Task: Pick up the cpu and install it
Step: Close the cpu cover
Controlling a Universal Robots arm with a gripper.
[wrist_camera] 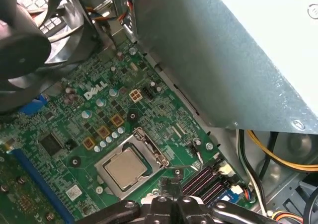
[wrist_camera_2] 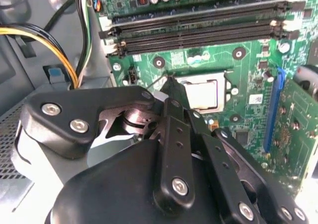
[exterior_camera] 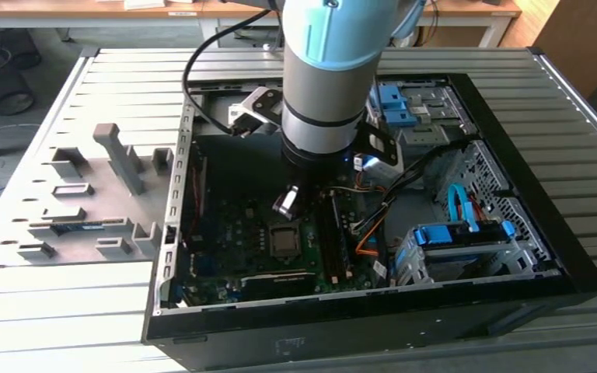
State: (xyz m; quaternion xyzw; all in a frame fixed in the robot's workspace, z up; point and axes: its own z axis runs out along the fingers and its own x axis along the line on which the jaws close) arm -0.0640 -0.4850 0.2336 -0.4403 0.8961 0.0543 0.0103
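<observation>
Daylight washing over slatted desk (exterior_camera: pixel 91 70); computer case (exterior_camera: pixel 547 256) interior staying dim. Glare bleaching grey box (wrist_camera: pixel 278 15) corner in first wrist view; nearby gripper links blurring.

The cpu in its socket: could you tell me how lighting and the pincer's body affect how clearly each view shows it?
First wrist view: the cpu is evenly lit with a soft sheen, unobstructed. Second wrist view: its face is washed pale by glare, with the pincer's black body covering its near corner. Exterior view: the socket sits dim inside the dark case.
</observation>
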